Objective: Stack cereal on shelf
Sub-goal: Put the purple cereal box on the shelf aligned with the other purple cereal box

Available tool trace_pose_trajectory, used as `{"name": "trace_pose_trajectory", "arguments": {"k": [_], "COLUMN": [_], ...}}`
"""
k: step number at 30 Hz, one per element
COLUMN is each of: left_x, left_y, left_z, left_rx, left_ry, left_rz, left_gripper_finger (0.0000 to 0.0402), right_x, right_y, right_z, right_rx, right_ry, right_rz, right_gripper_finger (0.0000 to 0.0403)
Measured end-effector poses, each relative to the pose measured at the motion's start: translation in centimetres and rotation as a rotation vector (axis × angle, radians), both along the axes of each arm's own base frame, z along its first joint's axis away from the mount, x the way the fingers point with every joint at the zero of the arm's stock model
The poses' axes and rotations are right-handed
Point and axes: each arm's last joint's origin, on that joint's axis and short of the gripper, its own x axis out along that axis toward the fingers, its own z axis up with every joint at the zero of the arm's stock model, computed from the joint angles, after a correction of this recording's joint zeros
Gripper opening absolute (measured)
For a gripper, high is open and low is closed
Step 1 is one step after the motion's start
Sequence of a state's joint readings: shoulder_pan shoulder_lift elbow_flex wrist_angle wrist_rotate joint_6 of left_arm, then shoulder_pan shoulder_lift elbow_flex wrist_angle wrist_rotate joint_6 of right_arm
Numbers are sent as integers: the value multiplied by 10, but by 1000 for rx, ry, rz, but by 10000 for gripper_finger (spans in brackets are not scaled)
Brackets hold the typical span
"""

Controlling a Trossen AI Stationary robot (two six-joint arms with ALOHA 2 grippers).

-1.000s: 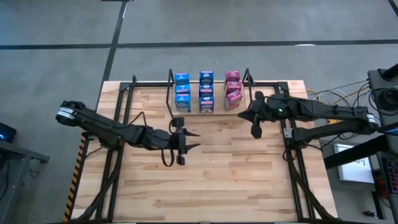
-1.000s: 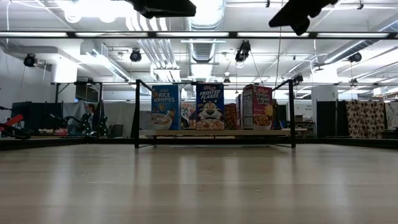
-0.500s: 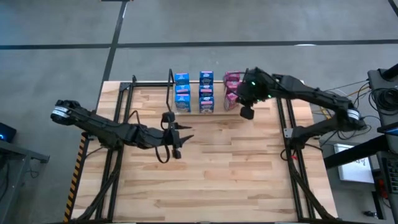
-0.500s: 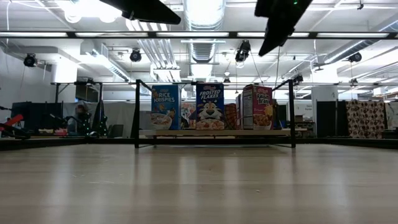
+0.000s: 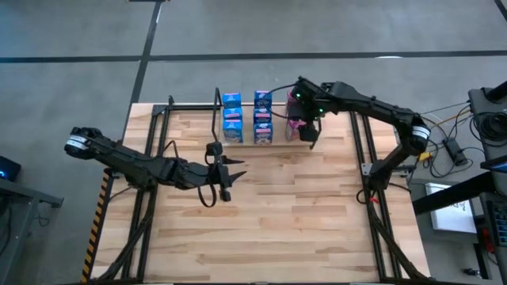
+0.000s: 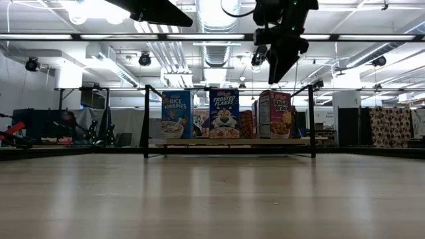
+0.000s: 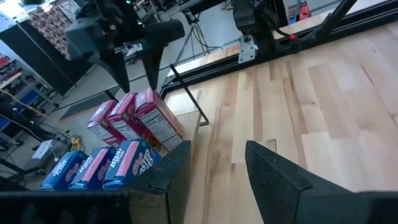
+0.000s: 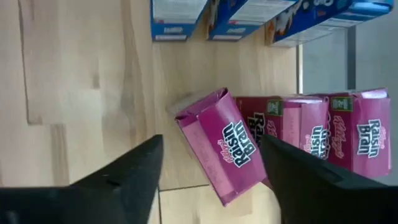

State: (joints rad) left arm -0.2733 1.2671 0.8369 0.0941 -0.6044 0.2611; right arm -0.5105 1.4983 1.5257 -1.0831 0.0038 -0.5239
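Small cereal boxes stand in three rows on the shelf [image 6: 229, 141] at the table's far edge: two blue rows [image 5: 231, 116] [image 5: 263, 116] and one pink row [image 5: 296, 107]. The nearest pink box [image 8: 230, 152] sits skewed to its row. My right gripper [image 5: 310, 133] hangs open above that box, fingers pointing down on either side of it and apart from it. My left gripper [image 5: 230, 170] waits open over the table's middle, pointing to the right. The shelf's black posts [image 6: 146, 119] rise at both ends.
A larger black tube frame [image 5: 360, 150] runs along the table's left and right sides. Bare wooden tabletop [image 5: 269, 222] stretches from the shelf to the near edge. The room beyond the table shows racks and ceiling lights.
My right gripper has swung from the table's right side toward the far edge and the left. It now stands over the pink row, tipped with its fingers pointing down. My left gripper has drawn back a little toward the table's left. The boxes have not moved.
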Motion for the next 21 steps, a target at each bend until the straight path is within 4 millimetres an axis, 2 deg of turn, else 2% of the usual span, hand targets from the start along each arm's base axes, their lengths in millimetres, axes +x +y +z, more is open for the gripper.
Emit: {"name": "trace_pose_trajectory", "arguments": {"k": [3,7,13,21], "left_x": [0,0,0,0], "left_y": [0,0,0,0], "left_z": [0,0,0,-1], "left_rx": [0,0,11,13], "left_ry": [0,0,5,7], "left_rz": [0,0,-4,-6], "left_gripper_finger": [135,135,135,135], "right_x": [3,3,6,10], "right_y": [-3,-8,-13,-13], "right_z": [-5,-10,-17,-22], "right_rx": [-18,-127,-119,-94], "right_ry": [32,129,154,157], "right_rz": [30,30,37,53], "right_gripper_finger": [283,299,300,279]}}
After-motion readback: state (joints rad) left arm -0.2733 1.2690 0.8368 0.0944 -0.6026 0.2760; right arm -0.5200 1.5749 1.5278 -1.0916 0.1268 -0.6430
